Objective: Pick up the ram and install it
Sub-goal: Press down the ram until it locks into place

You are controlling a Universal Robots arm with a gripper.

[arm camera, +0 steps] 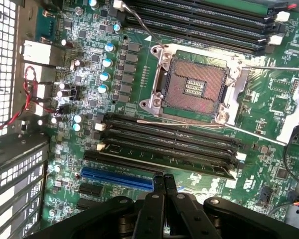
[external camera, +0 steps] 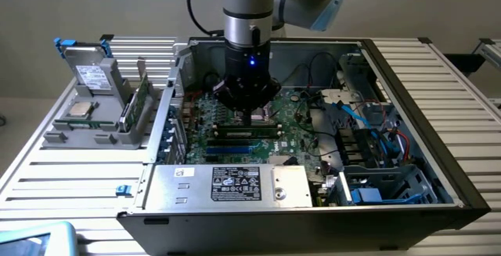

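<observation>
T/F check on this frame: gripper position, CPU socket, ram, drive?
1. The gripper is above the motherboard in the open case. True.
2. The CPU socket holds a chip. False: it is empty, with its contacts exposed.
3. The ram sits in a slot beside the socket. True.
4. The silver drive stands inside the case. False: it stands in the grey rack outside it, at the exterior view's left.

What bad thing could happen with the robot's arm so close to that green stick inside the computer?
1. The gripper, jaws shut, sits right by the ram, which lies along its slot. An off-centre push might leave one end of the ram not clicked in.
2. The open CPU socket lies just beside the slots, so a slip could damage its tiny pins.
</observation>
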